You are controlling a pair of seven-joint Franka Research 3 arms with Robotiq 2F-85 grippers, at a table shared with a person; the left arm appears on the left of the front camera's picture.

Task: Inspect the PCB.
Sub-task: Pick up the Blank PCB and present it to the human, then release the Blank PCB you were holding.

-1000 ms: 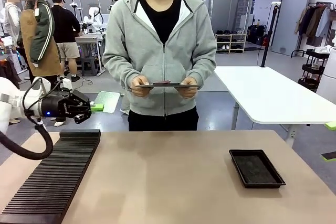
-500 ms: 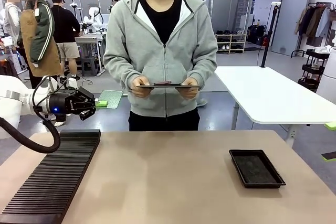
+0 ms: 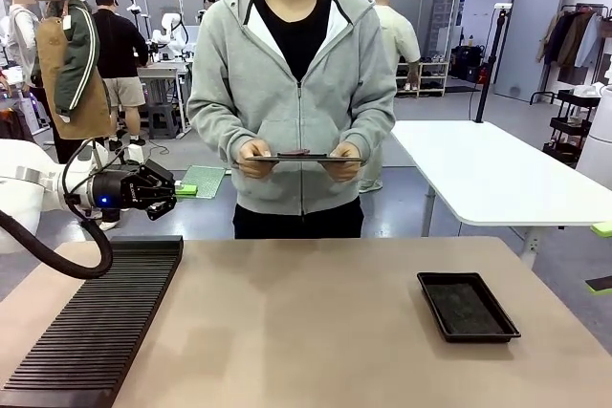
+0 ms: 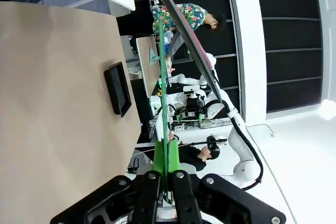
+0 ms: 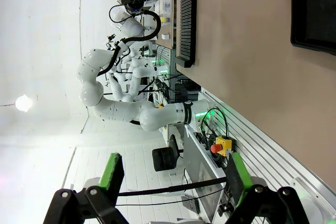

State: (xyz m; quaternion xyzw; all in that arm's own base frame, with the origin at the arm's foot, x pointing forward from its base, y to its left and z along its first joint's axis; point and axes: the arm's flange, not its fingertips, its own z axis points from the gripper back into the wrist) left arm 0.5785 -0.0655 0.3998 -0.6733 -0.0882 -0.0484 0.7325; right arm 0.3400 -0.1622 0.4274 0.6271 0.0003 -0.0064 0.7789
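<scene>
Since a second ago the left gripper (image 3: 179, 190) has shifted slightly up and toward the person. It stays clamped on the PCB (image 3: 204, 180), held roughly level in the air near the far-left corner of the desk (image 3: 306, 332), past the slotted black rack (image 3: 96, 322). The person holds a dark panel (image 3: 306, 156) in both hands. The right gripper (image 5: 174, 170) has its fingers wide apart around nothing.

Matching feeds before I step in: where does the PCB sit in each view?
Front view: the PCB is at picture left, pinched in the left gripper.
Left wrist view: the PCB is edge-on, a thin green line rising up the middle from the left gripper.
Right wrist view: too small to tell.
Shared landmark: the black tray.
</scene>
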